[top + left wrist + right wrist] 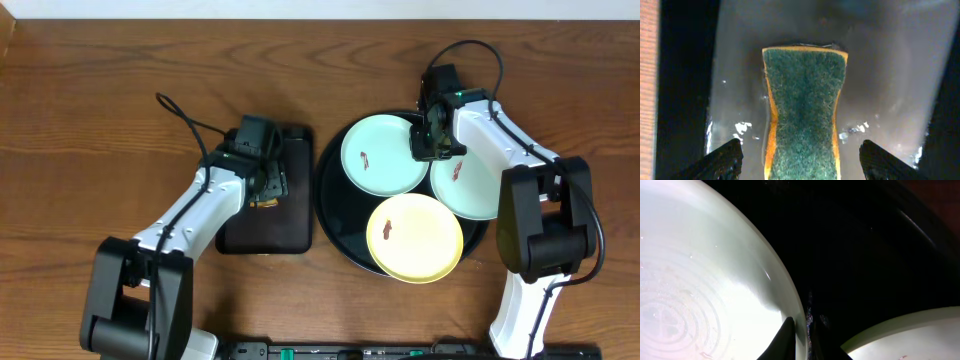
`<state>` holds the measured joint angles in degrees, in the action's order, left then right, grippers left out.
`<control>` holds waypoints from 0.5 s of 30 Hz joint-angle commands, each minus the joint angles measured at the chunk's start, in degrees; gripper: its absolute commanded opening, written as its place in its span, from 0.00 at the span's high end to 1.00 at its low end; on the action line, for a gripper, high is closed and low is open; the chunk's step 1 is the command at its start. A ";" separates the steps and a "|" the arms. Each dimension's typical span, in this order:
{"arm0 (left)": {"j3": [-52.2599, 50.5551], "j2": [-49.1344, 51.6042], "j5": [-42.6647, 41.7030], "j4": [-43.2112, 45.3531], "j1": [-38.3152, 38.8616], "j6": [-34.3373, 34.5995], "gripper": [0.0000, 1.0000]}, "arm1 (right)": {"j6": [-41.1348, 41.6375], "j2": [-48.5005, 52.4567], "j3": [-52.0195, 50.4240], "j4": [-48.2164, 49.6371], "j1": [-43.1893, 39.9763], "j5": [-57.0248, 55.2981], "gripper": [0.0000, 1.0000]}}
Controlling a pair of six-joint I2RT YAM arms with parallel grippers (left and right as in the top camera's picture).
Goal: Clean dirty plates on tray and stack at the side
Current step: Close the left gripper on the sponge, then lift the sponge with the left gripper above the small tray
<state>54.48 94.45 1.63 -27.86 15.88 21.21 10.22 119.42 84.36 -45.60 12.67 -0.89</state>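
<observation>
Left arm [195, 210] and right arm [500, 125]: white link shells between black joint housings and black bases. A black cable [185, 120] loops from each wrist. Jaws dark and tapered. Small green light [460, 95] on the right wrist.

The surface [100, 90] is dark brown wood with a clear grain. Two things lie directly on it. A black rectangular tray [282, 225] lies left of the middle. A larger black round tray [335, 215] lies just beside it, to the right.
</observation>
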 commanded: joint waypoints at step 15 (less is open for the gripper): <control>-4.33 4.55 -2.75 3.41 0.76 0.52 0.92 | 0.00 0.50 -0.52 -0.26 0.17 -0.33 0.89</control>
<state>50.98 97.89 -0.54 -23.46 16.25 21.85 10.22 119.42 84.31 -45.60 12.67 -0.89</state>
